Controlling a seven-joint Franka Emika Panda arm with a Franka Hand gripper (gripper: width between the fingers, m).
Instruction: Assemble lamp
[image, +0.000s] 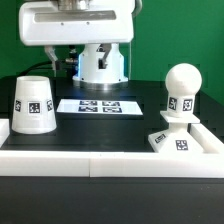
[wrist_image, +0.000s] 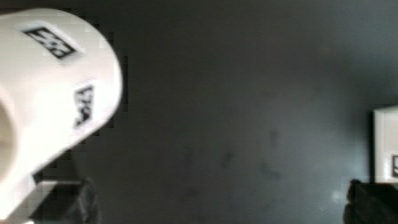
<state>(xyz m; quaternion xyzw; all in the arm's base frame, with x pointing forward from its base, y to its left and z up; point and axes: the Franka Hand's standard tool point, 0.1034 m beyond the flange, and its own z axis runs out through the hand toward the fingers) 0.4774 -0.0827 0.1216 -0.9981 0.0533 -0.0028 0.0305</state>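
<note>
The white tapered shade (image: 33, 103) stands at the exterior view's left, wide end down, with square tags on its side. The round-headed bulb (image: 182, 92) stands upright on the flat angular base (image: 170, 140) at the exterior view's right. My gripper (image: 72, 58) hangs high at the back, above the table and between the parts, touching none. In the wrist view the gripper (wrist_image: 214, 205) is open and empty, with dark table between its fingertips (wrist_image: 54, 200). The shade (wrist_image: 54, 90) fills one side of the wrist view, and a white part's edge (wrist_image: 386, 140) shows at the other.
The marker board (image: 98, 105) lies flat on the black table behind the parts. The white robot pedestal (image: 100, 62) stands at the back. A low white wall (image: 110, 162) runs along the front and up the exterior view's right.
</note>
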